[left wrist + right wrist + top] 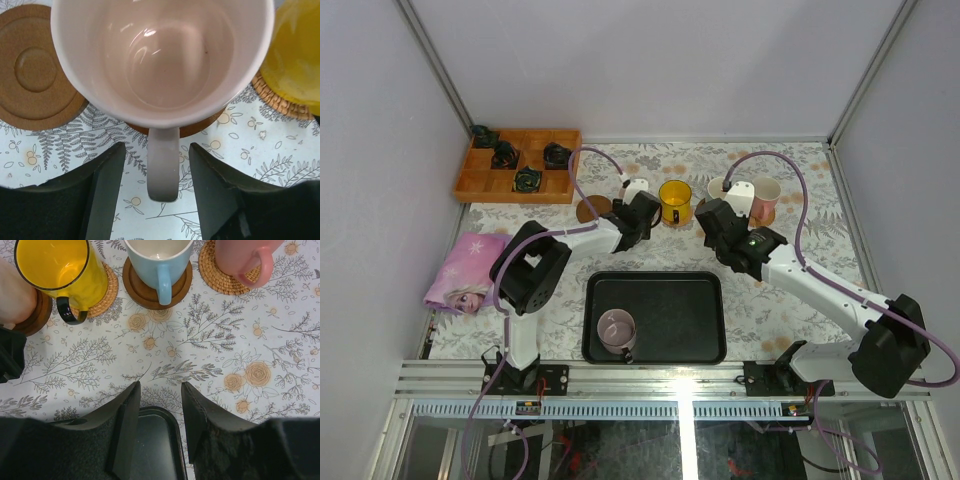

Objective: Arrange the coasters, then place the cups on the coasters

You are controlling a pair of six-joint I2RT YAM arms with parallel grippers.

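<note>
Four of the five cups stand on coasters along the far side of the tabletop (225, 345): the white cup (162, 55) on a wooden coaster (202, 127); the yellow cup (52, 265) on a woven coaster (107, 290); the pale blue cup (150, 267) on another wooden disc; the pink cup (240, 257) on a second woven mat. Just left of the white cup lies one bare wooden coaster (35, 65), laid out and waiting. The mauve cup (617, 330) sits in the black tray (690, 320) near the arm bases, well apart from that coaster; by my judgement only this cup is left to place.

The left gripper (156, 149) has its jaws open on either side of the white cup's handle, gripping nothing; they seem clear of the handle on both sides, though the close view makes that hard to swear to. The right gripper (160, 387) hangs over the tray's far edge, jaws parted and empty.

No brand, label or legible writing shows on any cup, coaster or tray; the pink cloth (470, 270) at the left carries a cartoon figure but no readable words.
</note>
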